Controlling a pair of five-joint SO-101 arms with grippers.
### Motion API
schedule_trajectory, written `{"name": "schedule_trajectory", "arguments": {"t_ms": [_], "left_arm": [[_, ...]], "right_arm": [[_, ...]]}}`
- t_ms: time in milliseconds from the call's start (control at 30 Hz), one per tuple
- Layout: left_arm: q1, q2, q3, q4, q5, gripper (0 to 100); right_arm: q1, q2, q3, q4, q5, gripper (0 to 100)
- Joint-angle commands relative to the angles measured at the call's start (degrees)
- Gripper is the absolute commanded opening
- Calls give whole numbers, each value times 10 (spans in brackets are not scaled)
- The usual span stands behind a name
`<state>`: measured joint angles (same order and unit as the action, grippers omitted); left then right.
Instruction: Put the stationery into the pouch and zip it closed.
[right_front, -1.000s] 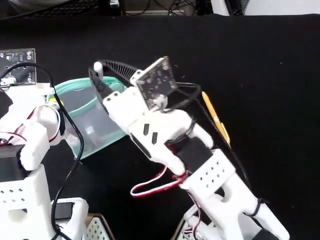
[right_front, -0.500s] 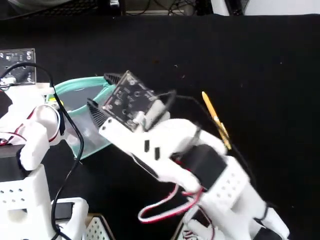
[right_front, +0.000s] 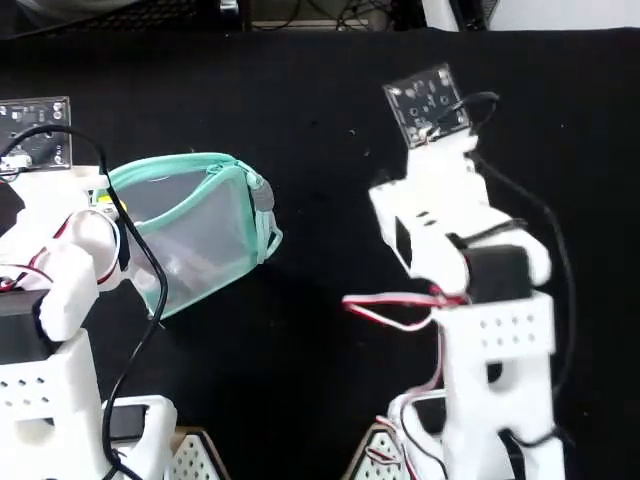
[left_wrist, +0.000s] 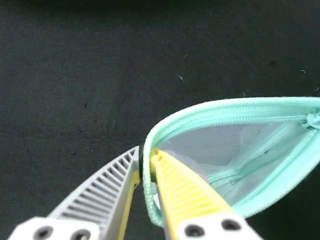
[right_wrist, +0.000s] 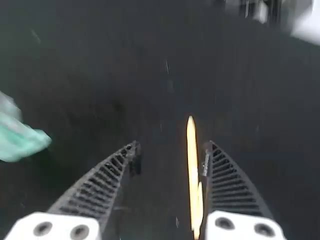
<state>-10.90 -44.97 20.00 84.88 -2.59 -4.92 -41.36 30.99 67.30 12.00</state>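
The left gripper (left_wrist: 146, 152) was pinched on the rim of the pouch (left_wrist: 235, 145). Its grey finger pressed against the outside of the mint-green edge and its yellow finger reached inside the mouth. From that grip the pouch ran away from the gripper across the black table (left_wrist: 75, 75). Its mouth gaped open, the zip (left_wrist: 225, 111) curved along the upper lip, and the pale mesh lining showed inside. Whether anything lay in the pouch could not be made out.

The right gripper (right_wrist: 172, 146) had its jaws spread wide, holding nothing. A yellow pencil (right_wrist: 191, 170) lay on the table between its two fingers, just beside the finger farther from the pouch, with its point aimed away from the gripper. Whether that finger touched the pencil could not be told. Off to the side of the other finger, well apart, a corner of the pouch showed as a green blur.

From above, the right arm (right_front: 460, 260) stood upright, well apart from the pouch, while the left arm (right_front: 60, 270) sat right against the pouch's near end.
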Motion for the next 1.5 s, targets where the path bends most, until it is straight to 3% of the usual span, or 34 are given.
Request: {"name": "schedule_trajectory", "arguments": {"t_ms": [0,133,267,600,767,1100,1267,1467], "left_arm": [[6,19,96,3,1,33],[6,20,119,-33,1,33],[6,20,137,-55,1,33],[6,20,135,-57,1,33],[6,20,133,-55,1,33],[1,20,134,-57,1,33],[1,20,131,-57,1,33],[1,18,131,-56,1,33]], "right_arm": [[31,22,154,-138,6,198],[33,83,200,-240,57,198],[33,182,138,-279,60,198],[118,531,-202,-156,65,198],[119,646,-310,-119,84,198],[103,713,-383,-113,140,194],[83,717,-378,-113,158,6],[63,764,-382,-111,156,32]]}}
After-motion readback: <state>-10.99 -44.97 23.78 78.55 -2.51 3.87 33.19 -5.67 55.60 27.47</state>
